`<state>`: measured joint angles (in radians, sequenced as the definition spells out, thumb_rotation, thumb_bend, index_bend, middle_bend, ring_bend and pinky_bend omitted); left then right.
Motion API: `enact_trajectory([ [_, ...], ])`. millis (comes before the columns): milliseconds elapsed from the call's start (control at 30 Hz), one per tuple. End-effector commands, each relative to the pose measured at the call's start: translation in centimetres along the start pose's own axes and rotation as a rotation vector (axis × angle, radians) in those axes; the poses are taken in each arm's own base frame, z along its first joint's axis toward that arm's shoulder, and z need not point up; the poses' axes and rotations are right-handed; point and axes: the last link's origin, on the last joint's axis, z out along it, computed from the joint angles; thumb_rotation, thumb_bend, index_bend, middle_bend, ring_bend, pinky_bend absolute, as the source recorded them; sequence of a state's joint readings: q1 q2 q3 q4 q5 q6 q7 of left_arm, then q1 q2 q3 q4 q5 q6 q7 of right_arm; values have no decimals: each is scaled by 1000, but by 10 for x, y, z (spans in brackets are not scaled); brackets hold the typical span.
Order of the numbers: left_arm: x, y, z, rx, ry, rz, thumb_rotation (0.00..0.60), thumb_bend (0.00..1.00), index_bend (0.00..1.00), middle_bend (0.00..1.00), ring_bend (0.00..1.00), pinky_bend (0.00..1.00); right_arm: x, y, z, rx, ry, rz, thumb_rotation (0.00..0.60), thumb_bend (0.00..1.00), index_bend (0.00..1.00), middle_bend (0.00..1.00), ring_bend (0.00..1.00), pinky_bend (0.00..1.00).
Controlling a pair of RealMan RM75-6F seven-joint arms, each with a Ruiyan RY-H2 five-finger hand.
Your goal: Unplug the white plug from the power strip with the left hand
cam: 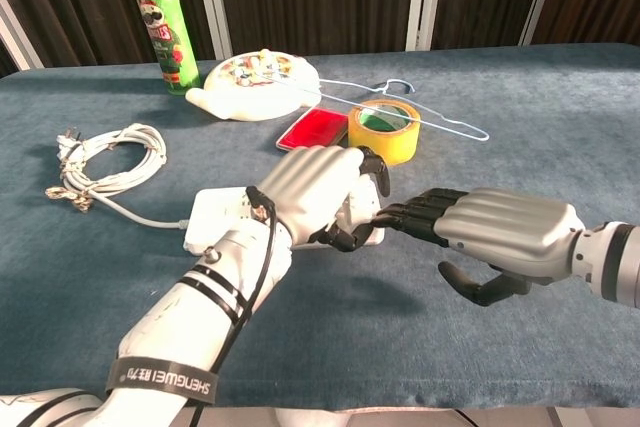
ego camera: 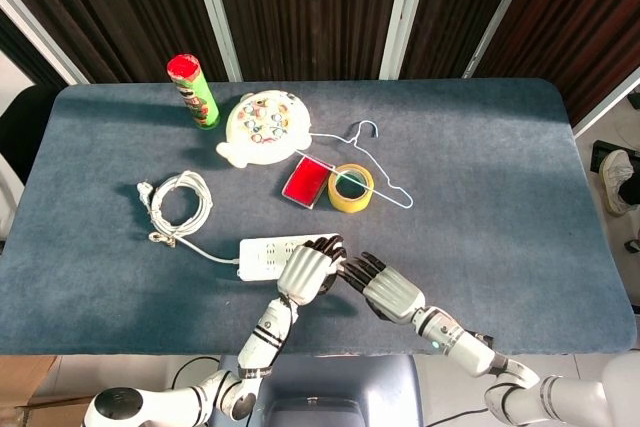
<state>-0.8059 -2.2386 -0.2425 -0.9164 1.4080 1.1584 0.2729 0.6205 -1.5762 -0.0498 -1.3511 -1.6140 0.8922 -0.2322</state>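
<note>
Dark slatted panels back a blue-covered bench (ego camera: pixel 520 177) where the white power strip (ego camera: pixel 262 256) lies near the front edge, its cord running to a coil (cam: pixel 110 159) beyond its far end. Curled over the strip's other end, the left robot hand (cam: pixel 318 190) covers the white plug, which stays hidden; whether it grips it I cannot tell. Just beside it, the right robot hand (cam: pixel 500 239) holds nothing, fingertips at the strip, likely to steady it.
</note>
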Motion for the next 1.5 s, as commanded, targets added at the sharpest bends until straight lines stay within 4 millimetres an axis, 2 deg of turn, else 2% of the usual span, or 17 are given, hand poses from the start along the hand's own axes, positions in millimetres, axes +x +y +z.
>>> enact_trajectory([
  [33,4,-1,0,-2,13,-8,600,698,413,506,462,518,1,-1,0,-4,-6,-5,600,824,0,119,0,29],
  [333,29,0,5,-18,76,-55,600,688,410,506,462,516,6,2,-6,-19,21,-3,600,824,0,119,0,29],
  [400,46,-1,8,-26,121,-67,600,687,408,506,462,515,11,5,-11,-27,50,-18,600,824,0,118,0,29],
  [433,65,-8,9,-19,180,-77,600,689,408,506,462,514,18,9,-18,-37,88,-18,600,824,0,118,0,29],
  [467,76,-15,7,-18,190,-86,600,689,407,506,462,513,23,11,-26,-38,109,-18,600,824,0,117,0,29],
  [533,89,-28,2,-1,196,-85,600,688,407,505,461,511,31,15,-38,-43,146,-21,600,824,0,115,0,29],
  [733,112,-70,-7,75,211,-73,600,682,397,495,456,507,55,26,-74,-68,262,-6,600,824,0,109,0,25],
  [833,120,-99,-15,135,204,-48,600,671,391,486,449,503,67,34,-95,-91,319,-9,600,824,0,109,0,24],
  [1000,126,-148,-32,247,177,-10,600,644,361,457,416,470,80,43,-125,-135,384,-11,600,824,0,105,0,23],
  [1167,119,-196,-61,369,114,2,600,629,356,448,413,466,88,48,-153,-181,431,-1,600,818,0,96,0,23],
  [1367,95,-229,-90,458,13,-2,600,579,325,416,365,368,83,52,-165,-222,403,10,600,782,0,88,0,21],
  [1500,84,-235,-98,461,-30,13,600,551,257,342,311,338,76,54,-164,-246,346,2,600,755,0,78,0,19],
])
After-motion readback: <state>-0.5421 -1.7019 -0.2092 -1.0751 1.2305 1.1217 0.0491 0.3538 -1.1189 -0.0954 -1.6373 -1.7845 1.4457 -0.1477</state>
